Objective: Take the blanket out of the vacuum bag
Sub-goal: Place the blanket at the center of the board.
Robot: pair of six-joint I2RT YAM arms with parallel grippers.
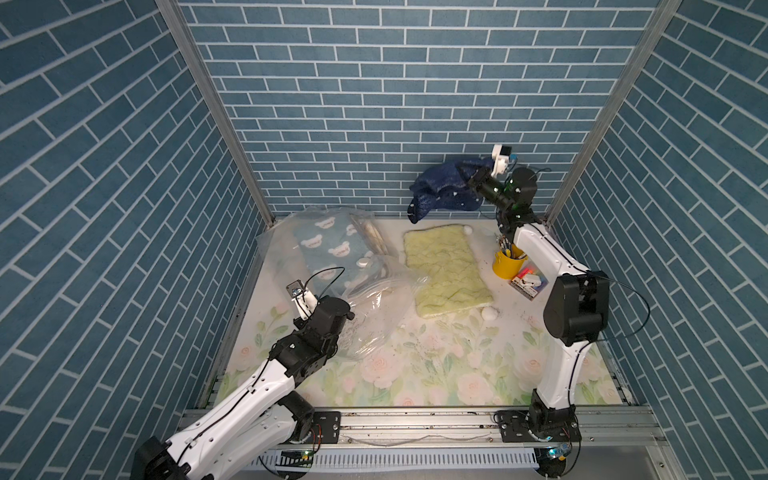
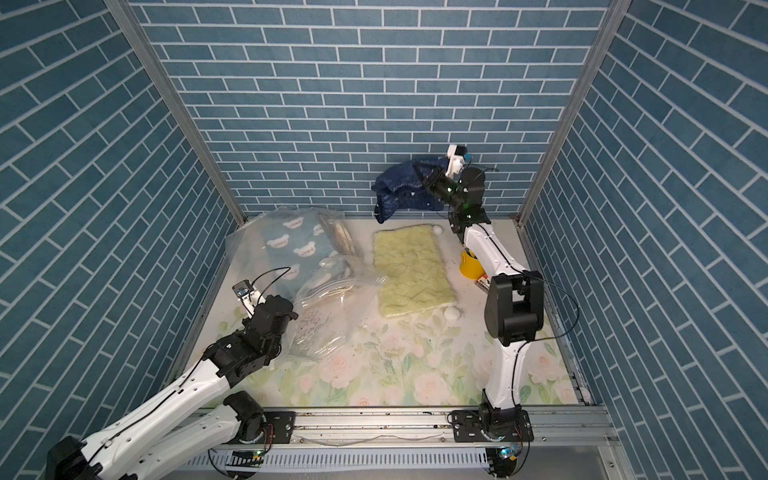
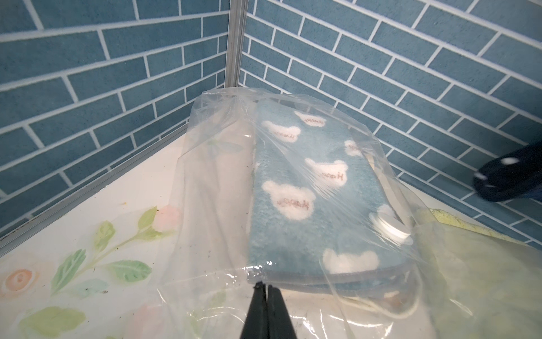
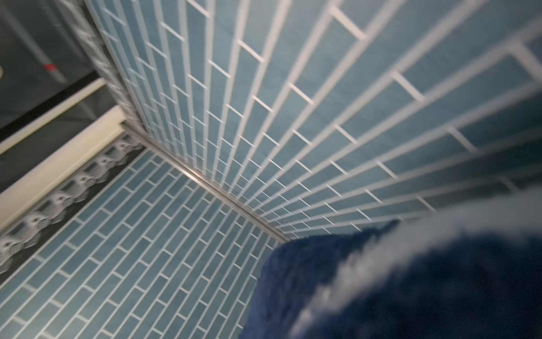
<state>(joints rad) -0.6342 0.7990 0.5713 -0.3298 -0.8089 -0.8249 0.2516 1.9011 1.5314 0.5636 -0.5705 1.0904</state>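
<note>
The left gripper (image 3: 265,286) is closed at the near left, jaws together on a fold of the vacuum bag (image 1: 276,235) — spread along the left side, with a bear-print blanket (image 1: 328,249) enclosed. At the far right a navy blanket (image 1: 440,187) is held aloft, clamped by the right gripper (image 1: 478,180).

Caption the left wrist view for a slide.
Shut left gripper pinching the clear vacuum bag at its edge, bear-print blue blanket inside.
</note>
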